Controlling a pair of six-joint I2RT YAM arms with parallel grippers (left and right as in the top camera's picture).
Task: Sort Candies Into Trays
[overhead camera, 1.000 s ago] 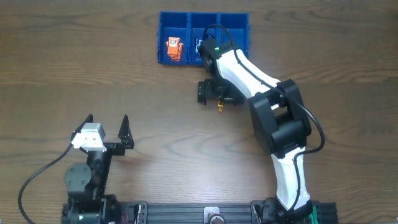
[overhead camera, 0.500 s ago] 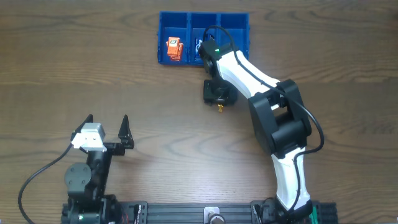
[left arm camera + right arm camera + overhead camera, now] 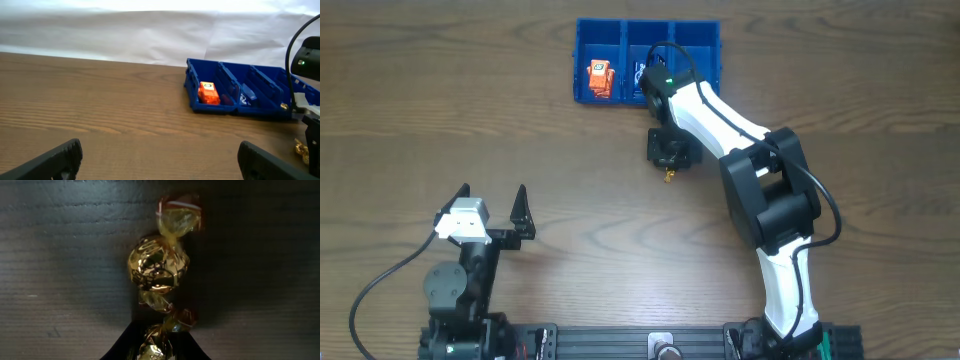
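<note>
**Gold candy at the right gripper's tips, short of the tray**

The blue tray sits at the far side of the bench, and has three compartments side by side. An orange candy lies in its left compartment. A blue candy lies in the middle one, partly covered in the top view by the right arm. That arm slants across the tray's near edge and hides part of the middle and right compartments, so I cannot tell what the right one holds.

A gold candy is on the bare wood just in front of the tray, below its middle compartment and outside it. It is a foil ball with a twisted wrapper end on each side. The right gripper stands over it with its fingers nearly closed. They appear to hold a second gold candy between them, while the first lies beyond the tips. A dark shadow falls on the wood beside the candy.

The left gripper is well apart from the tray, toward the near left of the bench. Its fingers are spread wide with nothing between them. From its own wrist view the tray lies ahead across open wood, with the right arm and its cable at the tray's right end and a pale sheet behind the bench.
</note>
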